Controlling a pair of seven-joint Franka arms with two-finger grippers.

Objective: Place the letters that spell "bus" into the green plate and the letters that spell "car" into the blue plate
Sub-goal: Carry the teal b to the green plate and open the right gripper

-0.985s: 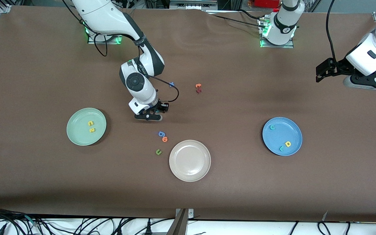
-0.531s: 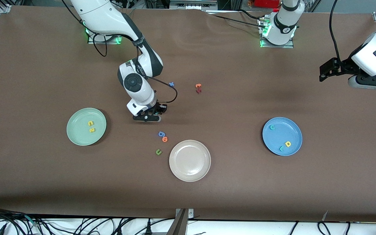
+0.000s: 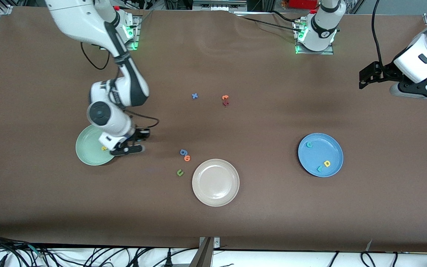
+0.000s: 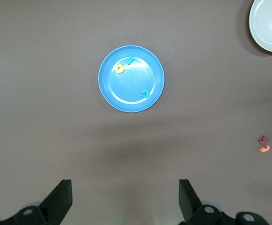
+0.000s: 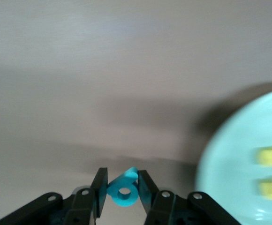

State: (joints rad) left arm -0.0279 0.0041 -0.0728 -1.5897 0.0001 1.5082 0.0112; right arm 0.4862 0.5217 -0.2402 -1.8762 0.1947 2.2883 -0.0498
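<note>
The right claw [image 3: 133, 142] hangs over the bench [image 3: 258, 218] at the edge of the green plate [image 3: 87, 150], on that plate's side toward the left arm's end. In the right wrist view its fingers [image 5: 101, 186] are pinching the teal "b" [image 5: 124, 191], which sits upright between the pads, clear of the bench. The green plate lies at the right arm's end of the bench. The right wrist view shows two yellow letters [image 5: 269, 157] lying in it, one just beside the other; in the front view the arm hides most of them.

The blue plate [image 3: 332, 148] lies toward the left arm's end of the bench. In it are the teal "c" [image 3: 309, 144], the yellow "a" [image 3: 327, 163] and the teal "r" [image 3: 320, 168], the last two touching or nearly so, the "c" apart from them.

The left claw [image 4: 124, 197] waits in the air over the left arm's end of the bench, fingers spread wide with nothing between them.

A beige-white plate [image 3: 206, 193] lies between the two coloured plates and nearer to the front camera. Near it are a blue "g" [image 3: 183, 152] and an orange "e" [image 3: 187, 158], touching, and a dark green "u" [image 3: 179, 172]. Farther from the camera lie a blue "x" [image 3: 195, 96] and an orange letter [image 3: 225, 97] touching a red letter [image 3: 225, 103].
</note>
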